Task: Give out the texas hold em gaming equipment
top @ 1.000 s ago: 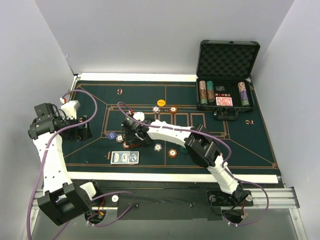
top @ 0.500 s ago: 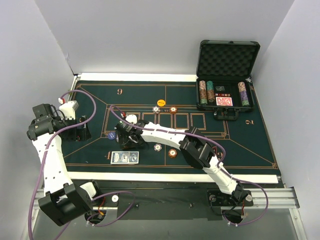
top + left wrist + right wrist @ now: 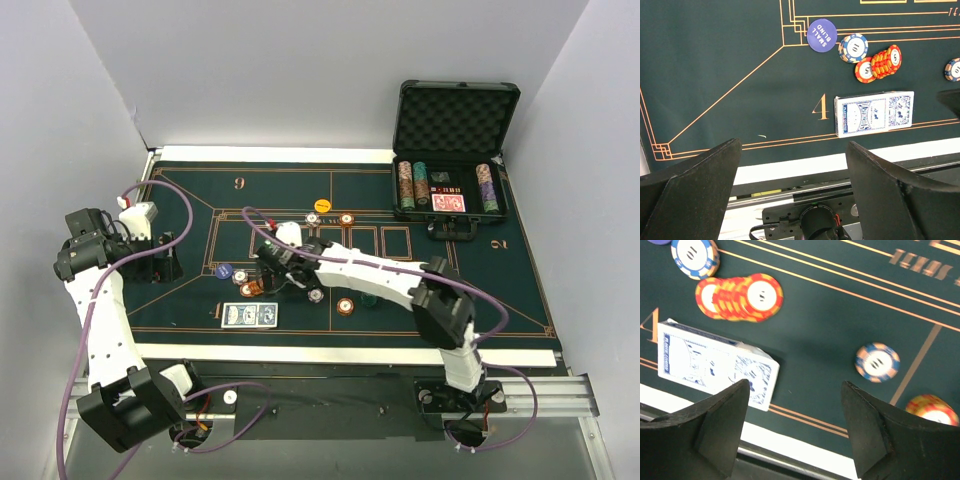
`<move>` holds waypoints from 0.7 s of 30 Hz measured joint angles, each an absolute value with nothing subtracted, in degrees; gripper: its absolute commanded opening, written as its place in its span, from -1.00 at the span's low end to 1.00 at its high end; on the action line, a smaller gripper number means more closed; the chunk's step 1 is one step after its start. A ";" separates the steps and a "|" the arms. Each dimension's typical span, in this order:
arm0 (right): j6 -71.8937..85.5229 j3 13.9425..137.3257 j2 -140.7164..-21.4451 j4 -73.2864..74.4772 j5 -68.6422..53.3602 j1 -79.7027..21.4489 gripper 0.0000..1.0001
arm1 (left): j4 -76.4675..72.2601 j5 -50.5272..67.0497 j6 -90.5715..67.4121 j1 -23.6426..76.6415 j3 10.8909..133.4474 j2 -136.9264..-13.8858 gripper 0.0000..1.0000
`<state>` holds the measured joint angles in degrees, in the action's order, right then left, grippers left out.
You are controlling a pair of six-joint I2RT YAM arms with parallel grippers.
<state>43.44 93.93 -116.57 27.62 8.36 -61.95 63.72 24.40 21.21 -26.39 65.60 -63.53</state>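
Observation:
Blue-backed cards (image 3: 249, 315) lie side by side near the table's front edge, also in the left wrist view (image 3: 874, 112) and the right wrist view (image 3: 715, 362). A fanned orange chip stack (image 3: 250, 289) (image 3: 880, 62) (image 3: 740, 297) lies just behind them, beside a blue-white chip (image 3: 853, 47) and the dark blue "small blind" disc (image 3: 224, 271) (image 3: 822, 34). My right gripper (image 3: 293, 277) (image 3: 795, 435) is open and empty, hovering right of the orange stack. My left gripper (image 3: 168, 258) (image 3: 795, 190) is open and empty at the far left.
Single chips lie on the green felt (image 3: 440, 290): a blue-orange one (image 3: 316, 295) (image 3: 877, 362), an orange one (image 3: 345, 306), and three further back (image 3: 322, 205). The open black case (image 3: 455, 160) holding chip rows and a red-backed deck stands at the back right.
My right gripper reached left over the orange chip stack, then drew back to the right, leaving the stack in plain view. The left arm has not moved.

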 measured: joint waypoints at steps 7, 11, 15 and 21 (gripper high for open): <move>43.55 82.87 -105.01 28.27 14.98 -60.99 0.48 | 63.92 24.91 21.19 -26.41 65.58 -63.29 0.93; 44.71 77.87 -104.44 28.32 18.02 -59.72 0.52 | 64.10 25.26 21.19 -26.41 65.58 -63.20 0.93; 47.44 73.10 -104.36 28.91 21.08 -59.44 0.54 | 64.14 25.54 21.19 -26.41 65.58 -63.16 0.93; 52.12 65.10 -99.88 28.18 24.27 -60.18 0.54 | 64.45 25.58 21.19 -26.41 65.58 -63.16 0.93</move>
<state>52.12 65.10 -99.88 28.18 24.27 -60.18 64.45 25.58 21.19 -26.41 65.58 -63.16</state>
